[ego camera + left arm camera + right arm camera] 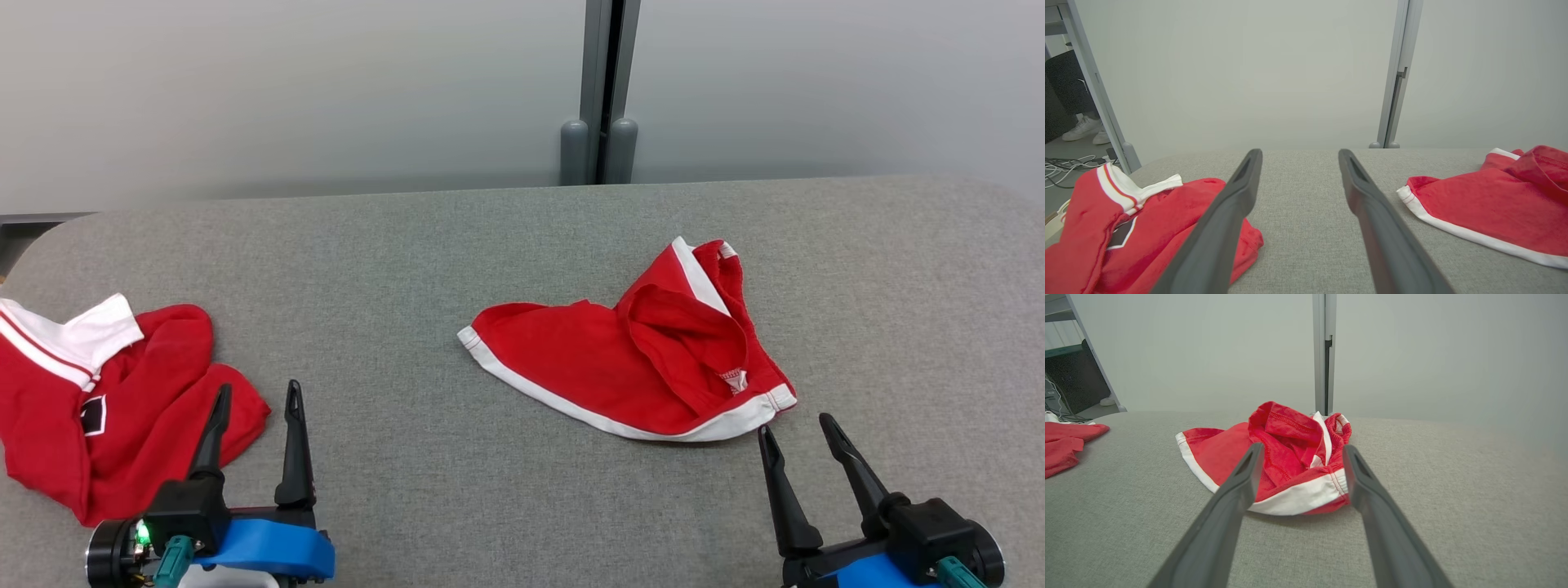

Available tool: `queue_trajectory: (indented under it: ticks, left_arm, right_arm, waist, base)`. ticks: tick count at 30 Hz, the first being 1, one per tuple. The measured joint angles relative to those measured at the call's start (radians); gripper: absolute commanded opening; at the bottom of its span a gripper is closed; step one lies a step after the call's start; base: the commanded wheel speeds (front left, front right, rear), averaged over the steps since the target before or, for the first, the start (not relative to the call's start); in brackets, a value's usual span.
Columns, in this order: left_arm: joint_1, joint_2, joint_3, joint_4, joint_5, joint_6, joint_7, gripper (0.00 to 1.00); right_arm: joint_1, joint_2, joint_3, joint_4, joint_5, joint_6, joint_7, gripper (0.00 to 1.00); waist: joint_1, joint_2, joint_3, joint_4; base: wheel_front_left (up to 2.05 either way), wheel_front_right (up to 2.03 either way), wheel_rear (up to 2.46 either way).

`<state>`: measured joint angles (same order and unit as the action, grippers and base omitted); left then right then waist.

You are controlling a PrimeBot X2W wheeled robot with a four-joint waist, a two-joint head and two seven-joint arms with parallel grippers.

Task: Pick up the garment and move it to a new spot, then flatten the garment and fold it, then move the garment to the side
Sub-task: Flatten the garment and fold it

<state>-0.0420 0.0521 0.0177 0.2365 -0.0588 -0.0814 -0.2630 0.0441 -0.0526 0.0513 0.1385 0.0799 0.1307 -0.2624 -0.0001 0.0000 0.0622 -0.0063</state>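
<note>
While the left gripper (259, 386) and right gripper (794, 423) hold their jaws apart and empty, the garment (571, 359) lies just beyond the right jaws; pickup looks pending, calling for a forward reach onto its hem

This is looking like a lab or office test bay. Pale frosted partition panels (326, 90) are standing behind the grey fabric-covered desk (490, 506), joined by a grey metal post (602, 82). Past the panel edge, loose cables (1065, 167) are lying on the floor, a person's white shoes (1081, 128) are showing, and dark equipment (1073, 384) is sitting under a shelf.
</note>
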Motion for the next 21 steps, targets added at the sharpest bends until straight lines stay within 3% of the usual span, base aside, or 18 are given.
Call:
queue_trajectory:
  ticks: [11,21]
  left_arm:
    - [-0.013,0.002,-0.01,0.009,0.011,-0.011,0.0,1.0]
    - [-0.195,0.053,-0.062,0.087,0.018,-0.034,0.0,1.0]
  right_arm:
    - [-0.017,0.001,0.028,0.012,0.02,0.0,0.0,1.0]
    - [-0.073,0.002,0.07,-0.012,0.029,0.0,0.0,1.0]
  waist:
    - [0.0,0.0,0.005,-0.02]
    - [0.0001,0.0,0.052,-0.084]
  base:
    - [0.0,0.0,0.0]
    - [0.0,0.0,0.0]
